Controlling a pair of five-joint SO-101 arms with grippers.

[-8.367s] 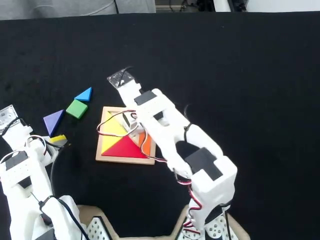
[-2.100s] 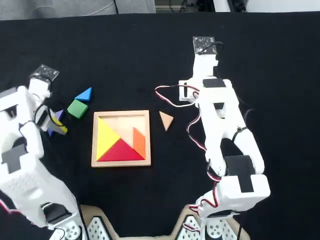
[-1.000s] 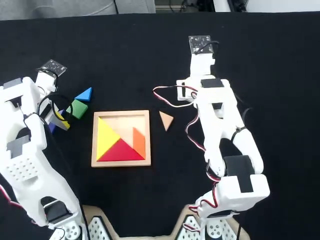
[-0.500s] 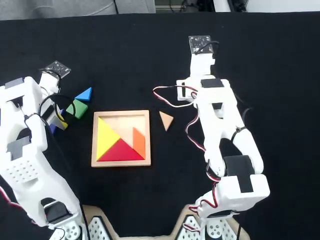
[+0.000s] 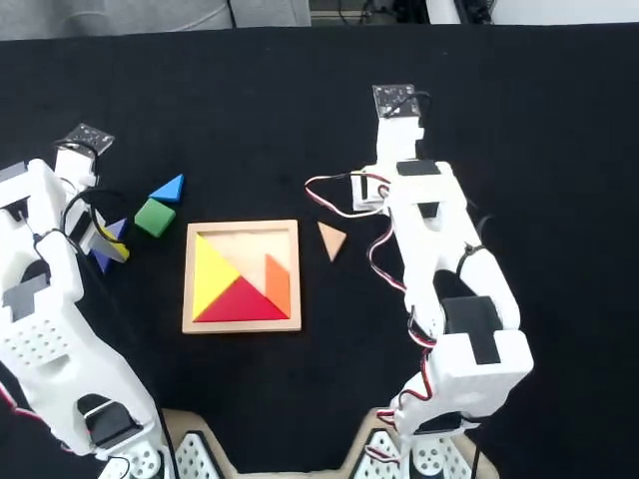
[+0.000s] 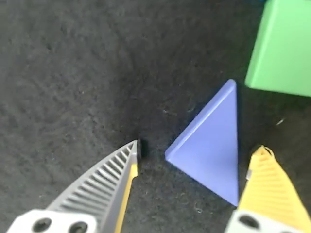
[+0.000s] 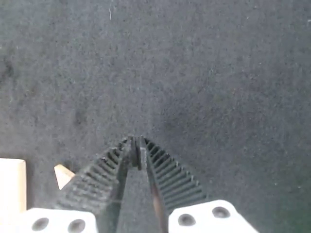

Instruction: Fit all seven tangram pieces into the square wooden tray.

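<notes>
The square wooden tray (image 5: pixel 243 226) holds a yellow triangle (image 5: pixel 211 275), a red triangle (image 5: pixel 246 298) and an orange piece (image 5: pixel 278 280). Just right of the tray lies a small tan triangle (image 5: pixel 331 239), which also shows in the right wrist view (image 7: pixel 63 175). My left gripper (image 6: pixel 199 148) is open and low over the cloth, its fingers on either side of the purple triangle (image 6: pixel 209 150), and it appears from above too (image 5: pixel 108 243). A green square (image 5: pixel 153 217) and a blue triangle (image 5: pixel 168 188) lie beside it. My right gripper (image 7: pixel 134 145) is shut and empty over bare cloth.
The table is covered in black cloth. The right arm (image 5: pixel 419 205) stretches up the table to the right of the tray. A corner of the tray (image 7: pixel 12 184) shows in the right wrist view. The arm bases stand at the near edge.
The right arm has left the tray and the tan triangle now lies beside it. The left arm has come over the purple triangle and shifted slightly left in the last half second.
</notes>
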